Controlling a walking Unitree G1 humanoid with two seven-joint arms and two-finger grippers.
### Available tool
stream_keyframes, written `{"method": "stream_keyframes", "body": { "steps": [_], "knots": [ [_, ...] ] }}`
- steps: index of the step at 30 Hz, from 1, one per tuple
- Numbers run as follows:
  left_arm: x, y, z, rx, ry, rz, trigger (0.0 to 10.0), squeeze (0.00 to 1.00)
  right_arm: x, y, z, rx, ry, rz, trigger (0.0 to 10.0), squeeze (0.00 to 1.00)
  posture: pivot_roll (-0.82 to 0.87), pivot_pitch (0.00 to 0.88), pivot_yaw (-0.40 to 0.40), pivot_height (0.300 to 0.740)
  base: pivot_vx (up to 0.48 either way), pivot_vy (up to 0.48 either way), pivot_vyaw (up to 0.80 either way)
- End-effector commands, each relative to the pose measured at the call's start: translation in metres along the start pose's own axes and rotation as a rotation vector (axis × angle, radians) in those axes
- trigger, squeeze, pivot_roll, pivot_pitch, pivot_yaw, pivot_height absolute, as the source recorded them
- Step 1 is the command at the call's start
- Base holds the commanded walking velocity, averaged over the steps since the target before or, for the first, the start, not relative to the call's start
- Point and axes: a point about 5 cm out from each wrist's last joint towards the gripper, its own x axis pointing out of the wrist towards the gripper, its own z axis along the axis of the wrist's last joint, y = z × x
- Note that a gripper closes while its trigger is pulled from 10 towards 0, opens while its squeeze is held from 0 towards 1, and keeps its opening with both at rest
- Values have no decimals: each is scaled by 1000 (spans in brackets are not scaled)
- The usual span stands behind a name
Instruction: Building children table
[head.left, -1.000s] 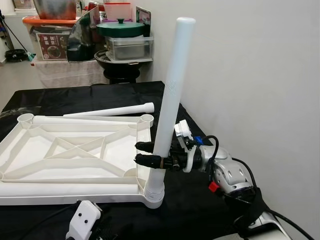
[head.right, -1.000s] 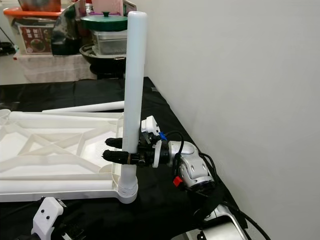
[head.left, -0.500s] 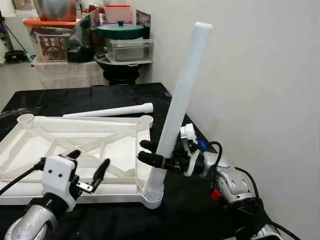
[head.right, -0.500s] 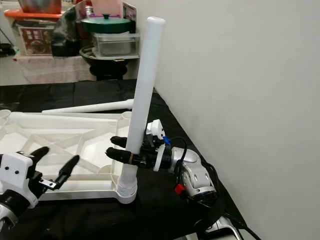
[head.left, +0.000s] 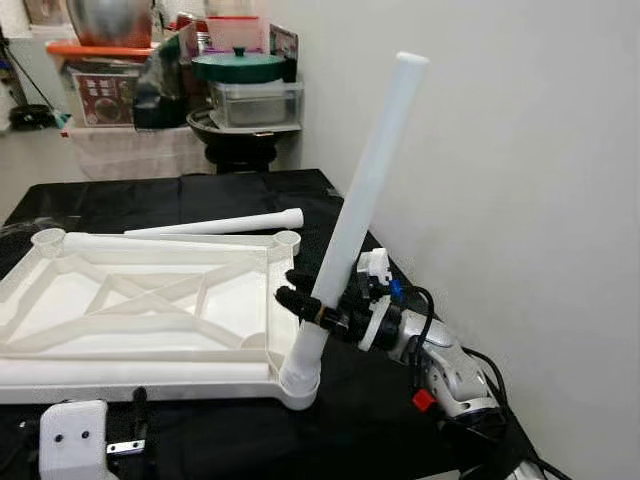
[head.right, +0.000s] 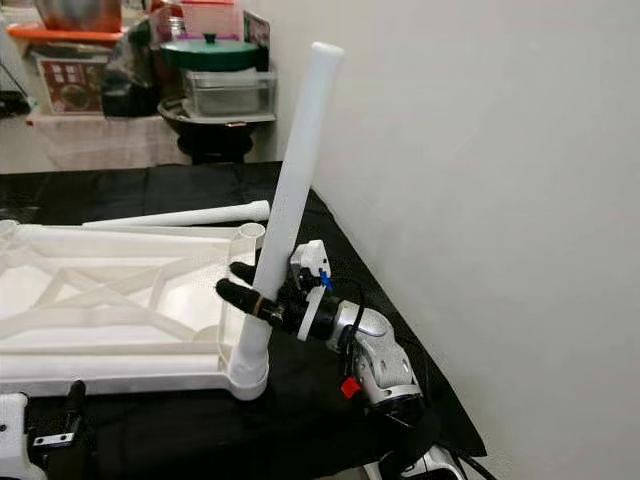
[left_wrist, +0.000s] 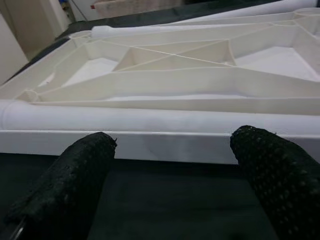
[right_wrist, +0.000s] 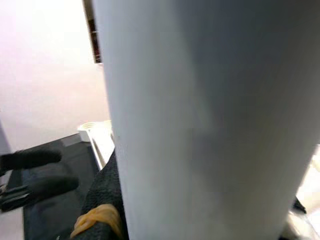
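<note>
The white table top (head.left: 150, 300) lies upside down on a black cloth. A long white leg (head.left: 360, 200) stands in its near right corner socket (head.left: 298, 385), leaning right toward the wall. My right gripper (head.left: 296, 288) is shut on the leg low down, just above the socket; the leg (right_wrist: 200, 120) looms close in the right wrist view. A second white leg (head.left: 215, 225) lies flat behind the table top. My left gripper (left_wrist: 175, 155) is open, at the near left, its fingers (left_wrist: 82, 165) facing the table top's near rail (left_wrist: 150, 122) with nothing between them.
The black-covered table (head.left: 200, 195) runs along a white wall (head.left: 520, 150) on the right. Behind it stand a green-lidded pot (head.left: 240, 65), a metal tray, boxes and a plastic bin (head.left: 100, 90). The cloth's near right edge drops off beside my right arm.
The left gripper, over the table top's near rail half a second ago, has drawn back to the near left. The leg leans further right than a second ago, still held.
</note>
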Motion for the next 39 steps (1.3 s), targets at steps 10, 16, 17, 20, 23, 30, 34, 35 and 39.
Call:
{"method": "stream_keyframes", "body": {
  "steps": [10, 16, 17, 20, 23, 30, 34, 35, 39],
  "knots": [
    [-1, -25, -14, -10, 41, -198, 10000, 0, -7, 6, -29, 21, 167, -111, 10000, 0, 150, 0, -48, 740, 0, 0, 0],
    [-7, -34, -19, -14, 62, -234, 10000, 0, -7, 0, -38, 24, 210, -251, 10000, 0, 146, 0, -47, 740, 0, 0, 0],
    [-8, -34, -22, -14, 68, -241, 10000, 0, -7, -2, -39, 29, 207, -300, 10000, 0, 147, 0, -48, 740, 0, 0, 0],
    [-7, -35, -25, -15, 71, -258, 10000, 0, -6, -4, -40, 39, 195, -363, 10000, 0, 147, 0, -48, 740, 0, 0, 0],
    [-6, -37, -27, -18, 66, -273, 10000, 0, -6, -3, -39, 48, 182, -405, 10000, 0, 147, 0, -48, 740, 0, 0, 0],
    [-3, -40, -28, -9, 30, -281, 10000, 0, -10, -4, -45, 73, 238, -488, 10000, 0, 145, 0, -49, 740, 0, 0, 0],
    [-2, -40, -29, -19, 26, -290, 10000, 0, -16, -10, -50, 86, 288, -587, 10000, 0, 141, 0, -47, 740, 0, 0, 0],
    [-2, -39, -30, -19, 27, -291, 10000, 0, -17, -11, -52, 100, 295, -613, 10000, 0, 140, 0, -47, 740, 0, 0, 0],
    [0, -36, -33, -25, 27, -294, 10000, 0, -24, -14, -57, 92, 316, -698, 10000, 0, 140, 0, -48, 740, 0, 0, 0]
  ]
}}
